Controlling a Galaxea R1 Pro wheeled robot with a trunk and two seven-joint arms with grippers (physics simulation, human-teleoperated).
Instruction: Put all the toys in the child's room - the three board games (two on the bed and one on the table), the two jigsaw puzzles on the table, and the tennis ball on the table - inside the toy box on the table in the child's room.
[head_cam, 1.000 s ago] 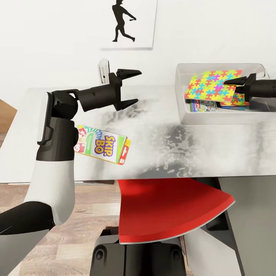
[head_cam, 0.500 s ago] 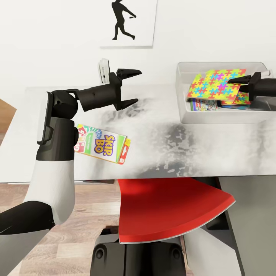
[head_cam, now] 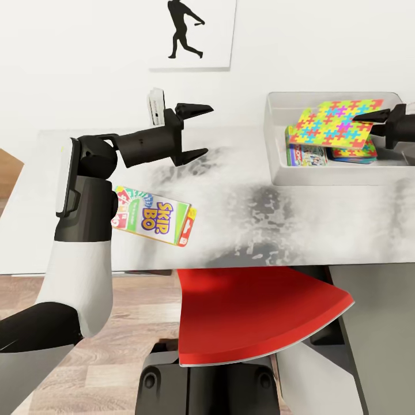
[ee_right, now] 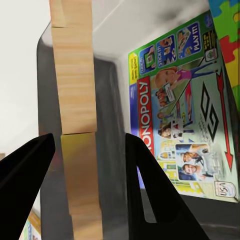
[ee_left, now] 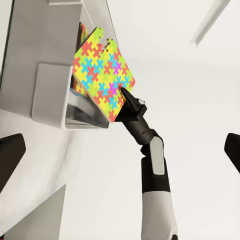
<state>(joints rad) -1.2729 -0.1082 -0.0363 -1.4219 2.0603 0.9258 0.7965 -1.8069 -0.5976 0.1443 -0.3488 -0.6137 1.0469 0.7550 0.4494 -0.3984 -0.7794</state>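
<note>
The bench [head_cam: 323,219], a long desk with a mottled light grey top, runs across the head view against the white wall, with a red chair [head_cam: 259,311] tucked under its near edge and a black baseball-player print [head_cam: 193,34] on the wall above its far edge.

The toy box [head_cam: 276,173], a shallow pale grey bin, stands on the bench at its far right, up against the wall. Flat on the bin's floor lies a green-edged board game lettered MONOPOLY [ee_right: 182,115], with a blue-edged box [head_cam: 354,154] beside it, partly covered.

Above the bin, tilted and clear of its floor, hangs a jigsaw puzzle [head_cam: 337,122] of yellow, pink, blue and green pieces. The right gripper [head_cam: 377,118] reaches in from the right edge and its fingers pinch the puzzle's right edge; the left wrist view shows the same puzzle [ee_left: 102,80] held at the tip of that arm over the bin.

The SKIP BO board game [head_cam: 155,218] lies flat near the bench's left near edge, close beside the left forearm.

The left gripper [head_cam: 199,131] hovers over the bench's far left part, pointing right, its fingers spread wide apart and holding nothing. A small white upright object [head_cam: 155,106] stands at the far edge behind it.
</note>
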